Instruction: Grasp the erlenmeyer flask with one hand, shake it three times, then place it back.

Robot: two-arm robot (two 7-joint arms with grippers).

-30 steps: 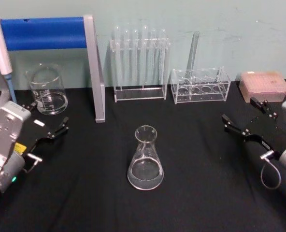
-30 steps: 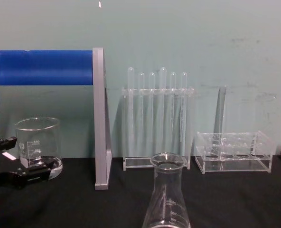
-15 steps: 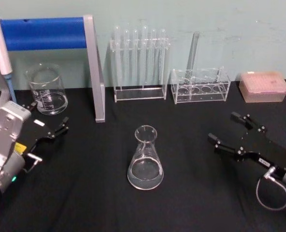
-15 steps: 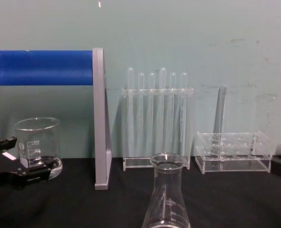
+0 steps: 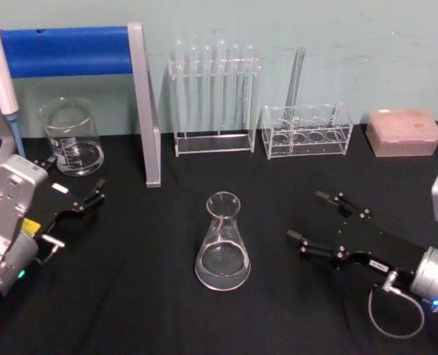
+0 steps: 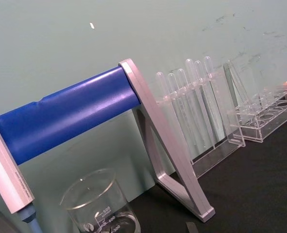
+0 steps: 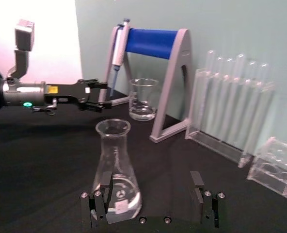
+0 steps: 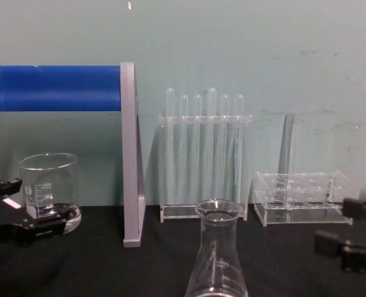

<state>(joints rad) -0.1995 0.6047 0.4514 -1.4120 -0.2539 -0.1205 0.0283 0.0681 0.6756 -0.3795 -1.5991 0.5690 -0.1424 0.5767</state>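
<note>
Pale green wall (image 5: 352, 29) (few dark scuffs) at back; black table cover (image 5: 130, 296) below, evenly lit.

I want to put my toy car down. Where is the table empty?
Bare table lies between the left gripper and the erlenmeyer flask, and between the flask and the test tube rack. The back is crowded: beaker, pipette stand, low rack, pink box. The right gripper, fingers open, sits near the flask's right side.

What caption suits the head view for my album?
Open black right gripper faces an upright clear glass conical flask on a black table; left gripper parked by a glass beaker.
</note>
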